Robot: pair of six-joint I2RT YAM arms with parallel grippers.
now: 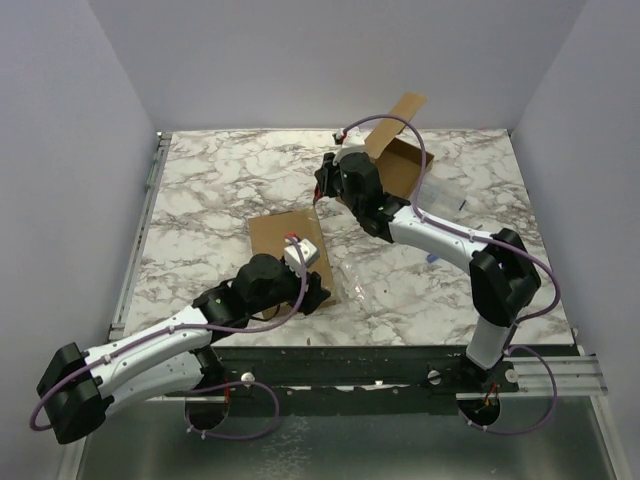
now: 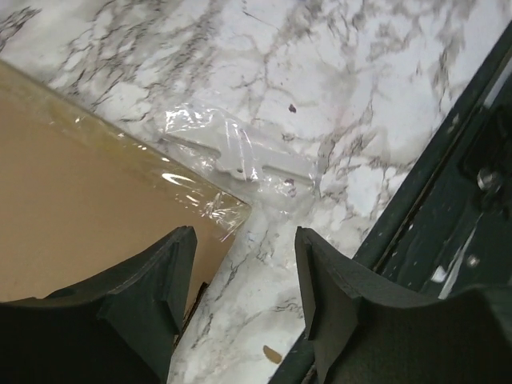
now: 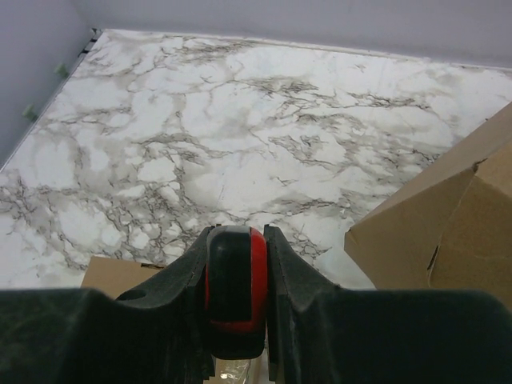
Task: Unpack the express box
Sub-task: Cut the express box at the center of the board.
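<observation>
An open cardboard box (image 1: 402, 166) stands at the back right, one flap raised; its corner shows in the right wrist view (image 3: 448, 232). My right gripper (image 1: 324, 186) is left of the box, above the table, shut on a black-and-red object (image 3: 237, 288). The flat, taped express box lies mid-table and also shows in the left wrist view (image 2: 72, 200). My left gripper (image 2: 244, 264) is open and empty at the express box's near corner, above bare marble. A clear plastic bag with a white part (image 2: 240, 152) lies just beyond its fingers.
Crumpled clear plastic (image 1: 372, 272) lies between the express box and the right arm. A small blue item (image 1: 432, 258) lies near the right forearm. The table's dark front rail (image 2: 448, 184) runs close to the right of the left gripper. Walls enclose the table.
</observation>
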